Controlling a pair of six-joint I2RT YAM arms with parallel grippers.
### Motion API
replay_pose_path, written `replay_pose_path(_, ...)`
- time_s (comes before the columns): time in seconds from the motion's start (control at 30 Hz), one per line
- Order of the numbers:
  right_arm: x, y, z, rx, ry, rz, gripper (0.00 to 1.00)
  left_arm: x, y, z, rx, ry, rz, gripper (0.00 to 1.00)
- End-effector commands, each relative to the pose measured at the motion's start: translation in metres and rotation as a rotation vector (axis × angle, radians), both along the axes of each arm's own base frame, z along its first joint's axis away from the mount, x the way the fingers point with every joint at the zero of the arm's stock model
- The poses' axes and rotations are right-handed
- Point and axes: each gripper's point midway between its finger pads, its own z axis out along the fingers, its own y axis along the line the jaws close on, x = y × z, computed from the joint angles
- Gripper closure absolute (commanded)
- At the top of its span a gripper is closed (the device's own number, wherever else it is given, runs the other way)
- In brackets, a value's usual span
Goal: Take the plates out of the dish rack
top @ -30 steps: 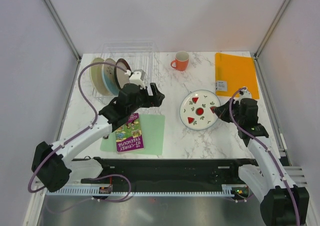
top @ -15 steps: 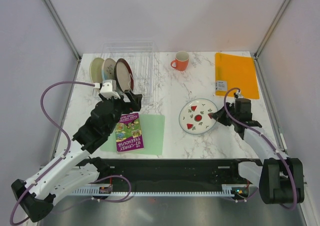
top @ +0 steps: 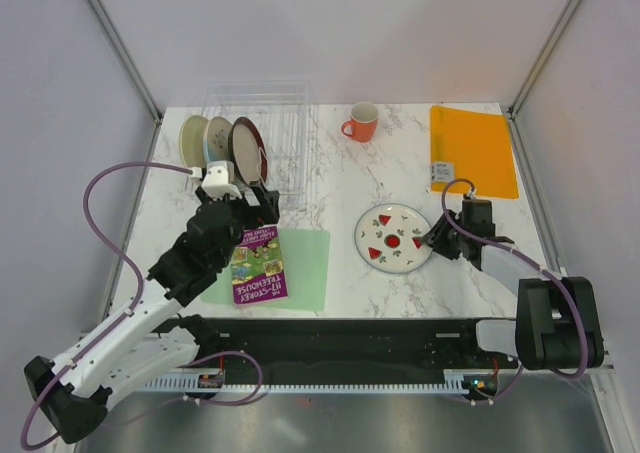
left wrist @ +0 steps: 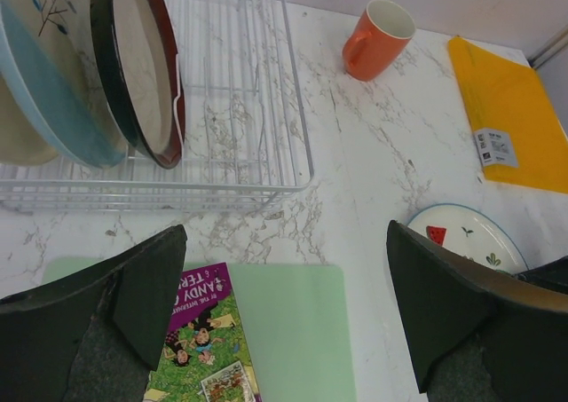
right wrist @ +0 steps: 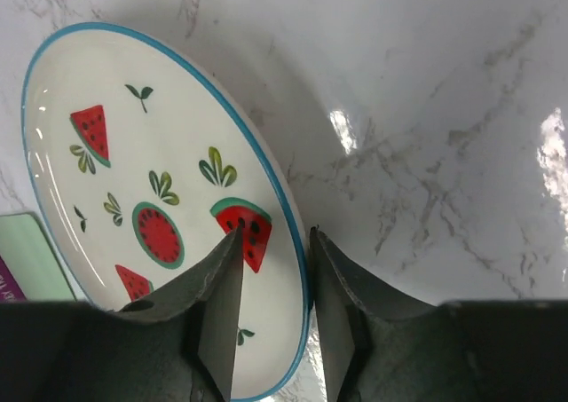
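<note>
The watermelon plate (top: 393, 238) (right wrist: 133, 180) lies flat on the marble right of centre. My right gripper (top: 436, 238) (right wrist: 275, 238) straddles its blue rim at the right edge, jaws parted, one finger over the plate face and one outside the rim. The clear dish rack (top: 275, 133) (left wrist: 240, 100) at the back left holds three upright plates: yellow-green (top: 192, 136) (left wrist: 19, 145), blue (top: 216, 138) (left wrist: 53, 91) and dark-red-rimmed (top: 247, 150) (left wrist: 142, 74). My left gripper (top: 262, 201) (left wrist: 284, 242) hovers wide open and empty in front of the rack.
A light green mat (top: 305, 263) (left wrist: 288, 331) with a purple book (top: 257, 268) (left wrist: 200, 349) lies near the front left. An orange mug (top: 361, 123) (left wrist: 377, 38) stands at the back. An orange mat (top: 473, 148) (left wrist: 506, 109) lies at the back right.
The right arm lowered the watermelon plate flat onto the table and its jaws have parted. The left arm moved left in front of the rack and rose a little.
</note>
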Motion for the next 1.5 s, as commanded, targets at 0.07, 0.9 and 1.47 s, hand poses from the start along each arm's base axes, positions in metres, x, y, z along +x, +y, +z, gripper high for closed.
replay_pose_path(0.07,-0.009,-0.031,-0.002,-0.165,0.032,-0.077,0.43,0.013,0.019,-0.006,0.120,0.012,0.108,0.00)
replay_pose_path(0.9,0.003,-0.054,0.092,-0.310,-0.170,-0.084,0.28,0.184,0.078,0.006,0.404,0.135,0.338,0.15)
replay_pose_path(1.47,0.005,-0.054,0.082,-0.313,-0.151,-0.074,0.28,0.213,0.096,-0.048,0.507,0.255,0.447,0.48)
